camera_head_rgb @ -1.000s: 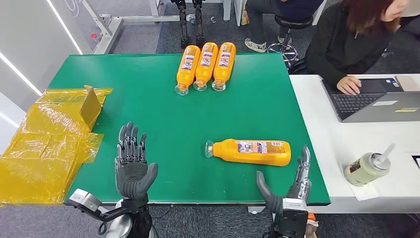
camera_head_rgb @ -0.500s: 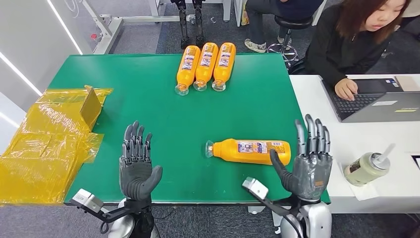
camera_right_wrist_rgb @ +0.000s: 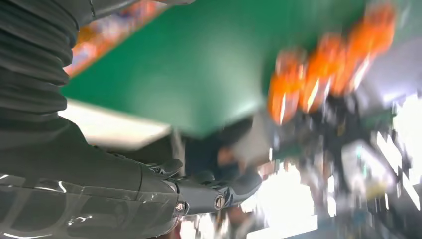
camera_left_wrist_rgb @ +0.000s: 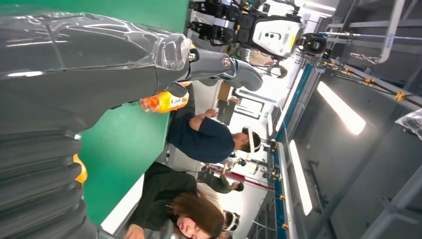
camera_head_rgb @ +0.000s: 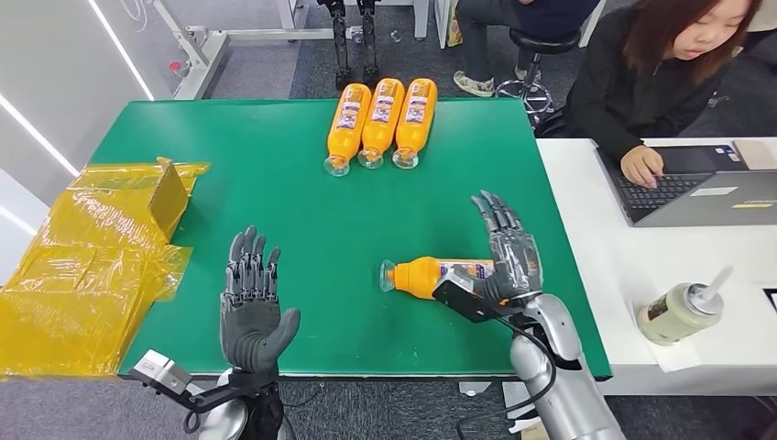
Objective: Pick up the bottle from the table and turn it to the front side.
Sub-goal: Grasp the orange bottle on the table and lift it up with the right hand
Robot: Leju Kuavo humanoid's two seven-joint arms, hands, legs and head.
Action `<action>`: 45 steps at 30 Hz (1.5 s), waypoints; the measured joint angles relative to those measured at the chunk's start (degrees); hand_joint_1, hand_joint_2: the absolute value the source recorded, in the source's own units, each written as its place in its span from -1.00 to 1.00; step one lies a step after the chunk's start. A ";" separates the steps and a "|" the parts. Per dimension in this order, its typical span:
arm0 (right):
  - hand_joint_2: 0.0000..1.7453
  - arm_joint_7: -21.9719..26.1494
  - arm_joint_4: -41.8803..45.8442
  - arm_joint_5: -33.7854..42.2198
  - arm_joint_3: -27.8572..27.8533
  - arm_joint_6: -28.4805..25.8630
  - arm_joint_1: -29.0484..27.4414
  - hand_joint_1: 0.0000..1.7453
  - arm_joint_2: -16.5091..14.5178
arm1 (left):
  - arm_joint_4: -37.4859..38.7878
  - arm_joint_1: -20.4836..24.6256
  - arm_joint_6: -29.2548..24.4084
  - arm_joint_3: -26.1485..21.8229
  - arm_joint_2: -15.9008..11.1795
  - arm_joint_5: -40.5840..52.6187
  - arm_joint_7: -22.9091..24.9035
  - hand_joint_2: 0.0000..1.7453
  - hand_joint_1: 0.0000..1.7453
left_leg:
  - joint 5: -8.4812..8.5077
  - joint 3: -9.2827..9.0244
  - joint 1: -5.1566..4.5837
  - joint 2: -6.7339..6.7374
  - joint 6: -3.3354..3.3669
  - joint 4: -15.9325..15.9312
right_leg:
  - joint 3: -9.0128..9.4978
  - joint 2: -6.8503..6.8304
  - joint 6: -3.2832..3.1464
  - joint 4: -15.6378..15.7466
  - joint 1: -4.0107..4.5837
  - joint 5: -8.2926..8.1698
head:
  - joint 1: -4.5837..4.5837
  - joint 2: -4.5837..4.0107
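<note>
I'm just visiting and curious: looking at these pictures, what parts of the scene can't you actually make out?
- Head view: the right hand covers the far end of the lone bottle; whether its fingers touch the bottle cannot be told.
- Head view: the label print on the three bottles is too small to read.
- Right wrist view: motion blur smears the three bottles and the background.
- Left wrist view: the left hand hides most of the green table.

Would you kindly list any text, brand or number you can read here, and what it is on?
None can be read.
Lone bottle label: print too small, partly covered by the right hand.
Three bottles at the far edge: labels too small.
Laptop stickers: illegible.
</note>
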State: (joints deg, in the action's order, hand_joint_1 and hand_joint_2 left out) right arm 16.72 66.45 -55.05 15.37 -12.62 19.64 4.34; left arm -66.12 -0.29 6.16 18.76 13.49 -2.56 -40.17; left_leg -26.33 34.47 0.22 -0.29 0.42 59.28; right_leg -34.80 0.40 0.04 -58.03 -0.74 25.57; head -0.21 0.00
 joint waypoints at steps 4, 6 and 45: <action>1.00 0.95 -6.21 5.44 4.31 10.95 3.91 -1.00 2.62 | -0.13 -0.82 -0.05 -0.04 -0.33 0.41 0.00 1.00 -1.00 | 0.00 0.03 0.00 -0.01 0.00 0.00 | 0.00 -0.02 0.00 0.00 -0.01 0.00 | 0.00 0.00; 1.00 1.70 -9.76 7.27 6.93 15.79 6.67 -1.00 4.19 | -0.13 -0.99 -0.02 -0.05 -0.53 0.44 0.00 1.00 -1.00 | 0.01 0.05 -0.01 -0.02 0.02 0.01 | 0.00 -0.02 0.01 0.00 -0.02 0.00 | -0.01 0.00; 1.00 -9.74 -19.64 42.85 50.51 43.08 32.30 1.00 20.00 | -0.13 -1.49 1.67 -0.69 -2.65 -3.23 0.00 1.00 -1.00 | 0.04 0.05 -0.03 -0.08 0.06 0.09 | 0.01 -0.06 0.04 0.01 -0.02 -0.03 | 0.00 0.00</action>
State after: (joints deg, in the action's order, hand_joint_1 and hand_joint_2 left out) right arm 6.98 46.81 -12.20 65.87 30.46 51.94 24.33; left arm -66.25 -1.78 7.82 18.06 10.84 -5.79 -40.17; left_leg -26.29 34.52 0.19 -0.37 0.49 59.37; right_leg -34.79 0.34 0.08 -58.02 -0.77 25.54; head -0.21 0.00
